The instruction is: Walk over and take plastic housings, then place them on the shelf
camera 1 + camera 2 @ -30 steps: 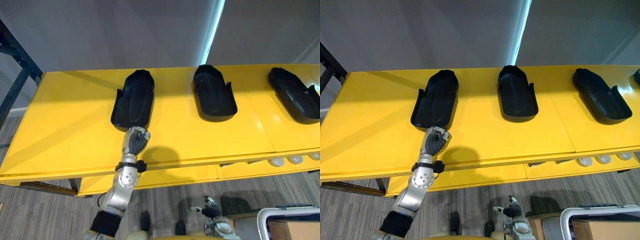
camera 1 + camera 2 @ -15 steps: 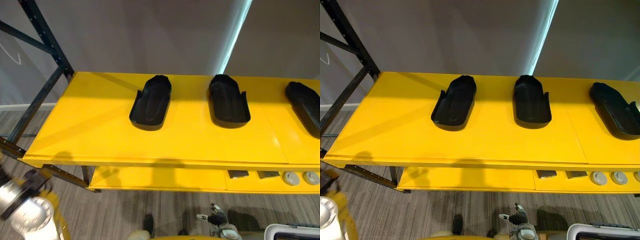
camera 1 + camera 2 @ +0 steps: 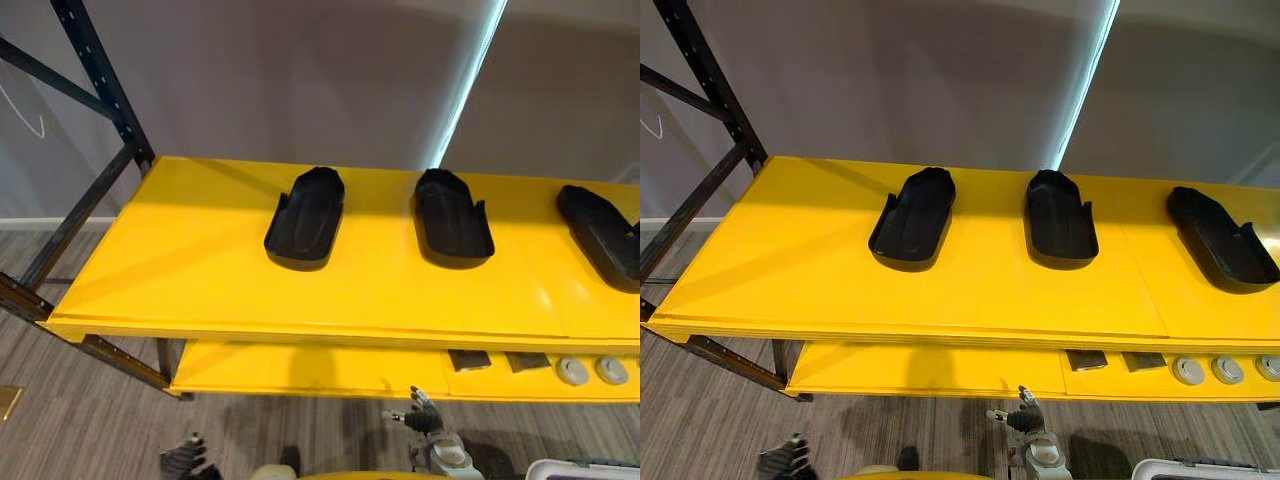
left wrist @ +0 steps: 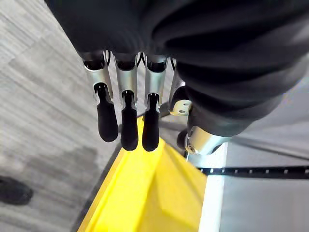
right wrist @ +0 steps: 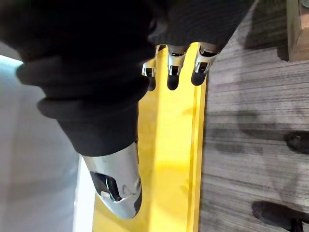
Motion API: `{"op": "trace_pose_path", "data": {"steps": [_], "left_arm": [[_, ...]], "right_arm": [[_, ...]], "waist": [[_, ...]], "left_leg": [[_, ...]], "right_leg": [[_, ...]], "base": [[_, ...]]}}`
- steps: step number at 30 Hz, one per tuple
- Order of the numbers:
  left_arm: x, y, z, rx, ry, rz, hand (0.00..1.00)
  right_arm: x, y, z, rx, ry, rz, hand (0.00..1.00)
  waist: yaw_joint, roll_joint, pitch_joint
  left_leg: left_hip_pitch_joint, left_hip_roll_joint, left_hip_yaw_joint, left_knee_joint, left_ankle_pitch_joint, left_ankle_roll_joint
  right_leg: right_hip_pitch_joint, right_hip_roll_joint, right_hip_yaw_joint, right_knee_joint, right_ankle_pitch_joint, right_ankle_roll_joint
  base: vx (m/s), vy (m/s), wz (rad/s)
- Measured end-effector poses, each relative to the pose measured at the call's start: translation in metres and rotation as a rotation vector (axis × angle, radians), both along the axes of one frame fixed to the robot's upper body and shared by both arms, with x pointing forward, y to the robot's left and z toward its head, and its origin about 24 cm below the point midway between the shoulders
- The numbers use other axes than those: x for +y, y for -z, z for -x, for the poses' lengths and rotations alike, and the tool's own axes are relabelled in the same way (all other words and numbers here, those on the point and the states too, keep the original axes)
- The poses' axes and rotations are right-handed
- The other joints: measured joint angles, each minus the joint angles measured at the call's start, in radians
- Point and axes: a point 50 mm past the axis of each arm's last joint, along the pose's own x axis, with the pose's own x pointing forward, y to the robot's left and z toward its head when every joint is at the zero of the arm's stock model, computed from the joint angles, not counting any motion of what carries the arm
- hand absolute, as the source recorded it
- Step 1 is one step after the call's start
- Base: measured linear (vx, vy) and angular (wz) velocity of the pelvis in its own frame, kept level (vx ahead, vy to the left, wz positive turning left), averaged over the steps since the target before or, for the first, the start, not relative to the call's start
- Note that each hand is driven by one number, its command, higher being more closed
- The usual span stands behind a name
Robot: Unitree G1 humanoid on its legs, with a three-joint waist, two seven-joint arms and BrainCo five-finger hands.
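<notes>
Three black plastic housings lie in a row on the yellow shelf top: a left housing, a middle housing and a right housing near the view's edge. Both hands hang low, below the shelf's front edge and apart from the housings. My left hand is over the floor; in its wrist view its fingers hang straight and hold nothing. My right hand is under the shelf's middle, its fingers relaxed and empty.
A black metal rack upright with a diagonal brace stands at the shelf's left end. The lower yellow shelf carries small dark squares and grey round pieces. A white bin rim sits at the lower right. A grey wall is behind.
A second ago my left hand was curled at the near end of the left housing on the shelf. It has drawn back and dropped to my side; the view has shifted and pulled back.
</notes>
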Motion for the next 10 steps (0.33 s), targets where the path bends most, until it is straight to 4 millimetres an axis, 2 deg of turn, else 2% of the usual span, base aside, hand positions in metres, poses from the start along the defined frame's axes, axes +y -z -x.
{"op": "trace_pose_path", "data": {"steps": [6, 10], "left_arm": [[-0.028, 0.012, -0.008, 0.066, 0.187, 0.034, 0.0], [-0.034, 0.013, -0.012, 0.076, 0.242, 0.034, 0.0]], "right_arm": [[-0.006, 0.008, 0.016, 0.062, 0.036, 0.005, 0.0], [-0.009, 0.008, 0.016, 0.063, 0.059, 0.008, 0.0]], "waist": [[-0.001, 0.021, -0.019], [-0.001, 0.032, -0.018]], "left_leg": [[0.037, -0.019, 0.005, -0.052, 0.02, 0.014], [0.048, -0.029, 0.009, -0.055, 0.022, 0.017]], "right_leg": [[0.004, -0.016, 0.006, 0.001, -0.008, 0.014], [0.012, -0.024, 0.016, -0.001, -0.01, 0.017]], "base": [[0.03, 0.017, -0.01], [0.04, 0.019, -0.04]]}}
